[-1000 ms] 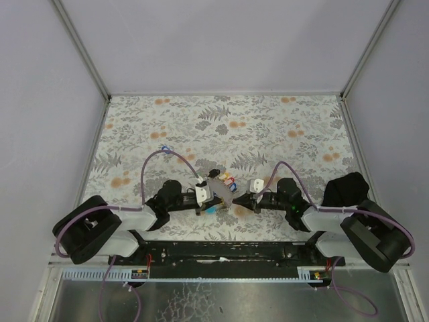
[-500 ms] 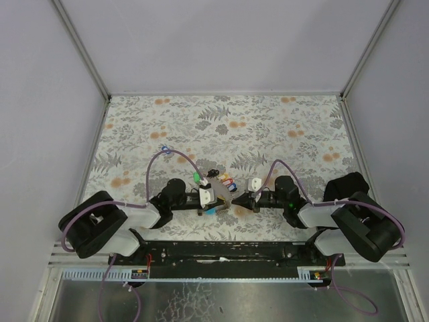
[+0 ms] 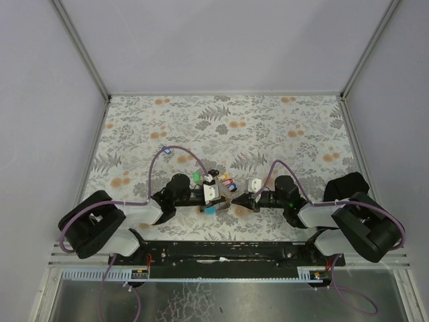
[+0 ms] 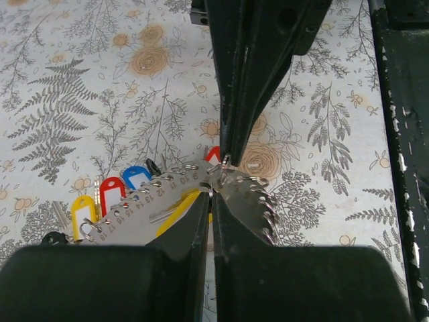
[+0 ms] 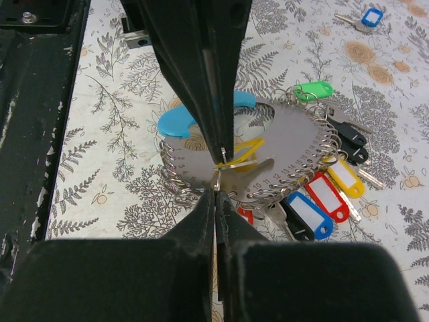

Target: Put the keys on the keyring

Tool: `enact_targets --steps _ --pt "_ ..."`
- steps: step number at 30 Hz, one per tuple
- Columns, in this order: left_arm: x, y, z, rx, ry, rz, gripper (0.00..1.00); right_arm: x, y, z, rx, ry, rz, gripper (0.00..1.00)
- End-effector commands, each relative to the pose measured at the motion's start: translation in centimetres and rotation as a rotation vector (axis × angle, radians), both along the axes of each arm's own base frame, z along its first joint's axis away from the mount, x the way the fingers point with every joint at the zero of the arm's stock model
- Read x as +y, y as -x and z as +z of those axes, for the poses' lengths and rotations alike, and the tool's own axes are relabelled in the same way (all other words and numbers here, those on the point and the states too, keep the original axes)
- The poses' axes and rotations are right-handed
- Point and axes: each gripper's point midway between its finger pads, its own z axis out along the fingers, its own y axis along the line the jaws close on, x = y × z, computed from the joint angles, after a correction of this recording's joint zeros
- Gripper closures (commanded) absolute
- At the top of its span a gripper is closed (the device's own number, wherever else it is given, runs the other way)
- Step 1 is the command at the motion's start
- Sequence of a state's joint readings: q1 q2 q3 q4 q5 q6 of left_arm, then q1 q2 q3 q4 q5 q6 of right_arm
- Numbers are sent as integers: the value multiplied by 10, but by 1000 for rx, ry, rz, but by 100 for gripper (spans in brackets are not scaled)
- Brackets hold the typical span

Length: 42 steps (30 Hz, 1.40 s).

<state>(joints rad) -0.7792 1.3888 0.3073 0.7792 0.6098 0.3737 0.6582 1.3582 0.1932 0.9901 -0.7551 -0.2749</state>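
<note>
The keyring [image 5: 281, 144] is a silvery numbered disc edged with small wire rings, with a light-blue strap [image 5: 175, 122]. Keys with yellow [image 5: 345, 176], red [image 5: 326, 195], blue [image 5: 305, 215] and green [image 5: 312, 89] caps hang on its right side. My right gripper [image 5: 216, 191] is shut on a thin wire ring at the disc's near edge. My left gripper [image 5: 224, 155] comes from the opposite side and is shut on the same small ring. In the left wrist view my left gripper [image 4: 211, 193] pinches that ring beside the disc [image 4: 144, 208]. The bunch [image 3: 218, 188] lies between both arms.
A loose key with a blue cap [image 5: 365, 18] lies apart on the flowered cloth, also in the top view [image 3: 165, 150]. The black base rail [image 3: 221, 249] runs along the near edge. Purple cables [image 3: 174, 151] arch over both arms.
My left arm has shifted right and forward, and the right gripper has hardly moved. The bunch has turned, and the green cap now shows at its left.
</note>
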Motion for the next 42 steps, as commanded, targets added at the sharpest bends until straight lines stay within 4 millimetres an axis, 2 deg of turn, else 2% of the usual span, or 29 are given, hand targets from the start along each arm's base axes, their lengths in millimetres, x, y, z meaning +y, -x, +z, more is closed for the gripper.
enact_targets --steps 1,4,8,12,15,19,22,23,25,28,32,36,39,42 --pt "-1 -5 4 -25 -30 15 100 9 -11 40 -155 -84 22 100" --pt "2 -9 6 -35 -31 43 100 7 -14 41 -165 -80 -4 100" --pt "9 -32 17 -21 -19 205 100 2 -23 41 -166 -81 -76 100" --pt "22 -63 47 -9 52 429 100 -1 -24 40 -133 -88 -106 100" --pt "19 -80 71 -5 80 498 100 1 -16 40 -103 -106 -75 100" --pt "1 -107 90 24 101 555 100 2 -10 41 -74 -128 -62 100" --pt "-34 -104 117 73 213 427 100 3 -5 39 -49 -130 -47 100" --pt "-44 -107 120 87 230 402 100 4 -3 40 -43 -136 -42 100" --pt "-59 -120 109 159 200 414 100 5 1 42 -43 -154 -33 100" --pt "-79 -117 95 223 199 336 100 4 8 41 -40 -157 -25 100" --pt "-90 -122 48 285 77 337 100 5 11 38 -39 -140 -20 100" --pt "-93 -110 25 276 53 299 100 6 11 37 -41 -135 -19 100" --pt "-93 -101 -1 298 -29 299 100 8 12 35 -31 -132 -12 100" --pt "-94 -88 -22 321 -73 290 96 9 13 34 -26 -132 -7 100"
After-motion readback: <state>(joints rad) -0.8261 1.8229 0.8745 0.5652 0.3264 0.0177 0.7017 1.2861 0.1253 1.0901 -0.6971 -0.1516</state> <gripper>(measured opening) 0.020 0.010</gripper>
